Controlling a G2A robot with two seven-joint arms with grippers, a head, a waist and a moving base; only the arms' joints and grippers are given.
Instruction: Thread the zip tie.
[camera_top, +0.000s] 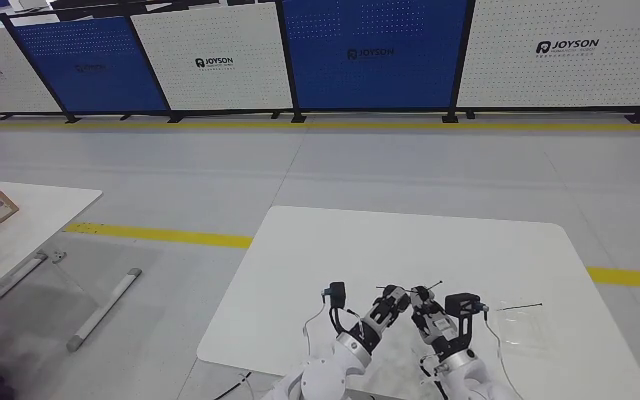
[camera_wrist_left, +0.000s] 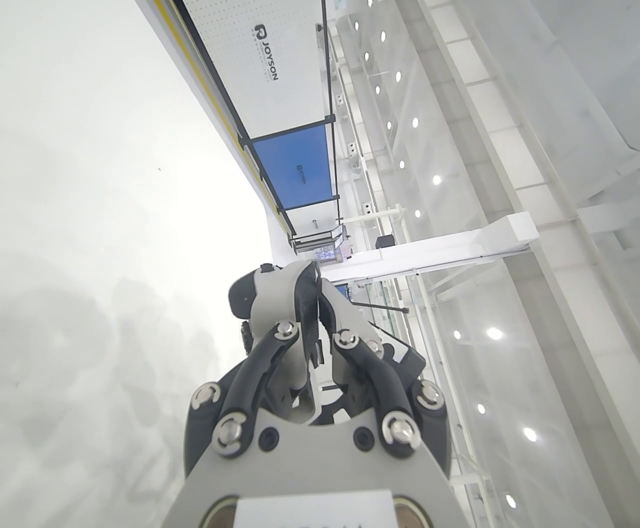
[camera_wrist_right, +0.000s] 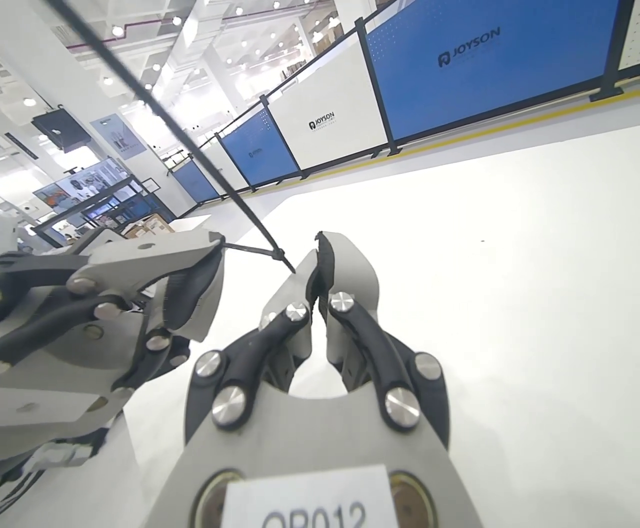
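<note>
1. pinching firmly comes first: the right gripper (camera_wrist_right: 318, 245) has its jaws pressed together, and the zip tie (camera_wrist_right: 279, 255) meets them at the side, seemingly gripped there.
2. just beyond, the left gripper (camera_wrist_right: 217, 245) is clamped on the short stretch leading to the tie's head; i judge it should stay level, without twist.
3. the long strap rises free above the white table (camera_wrist_right: 475, 250); feed it slowly so it cannot buckle.
4. farther off, a second tie (camera_top: 520, 305) lies flat.

Bench (camera_top: 420, 250): white top, rounded corners. Floor (camera_top: 300, 160): pale grey, with yellow line (camera_top: 160, 235). Far side: blue and white perforated partition panels (camera_top: 375, 50), black-framed. Second white table (camera_top: 40, 215) at left. Round ceiling lights (camera_wrist_left: 495, 332).
</note>
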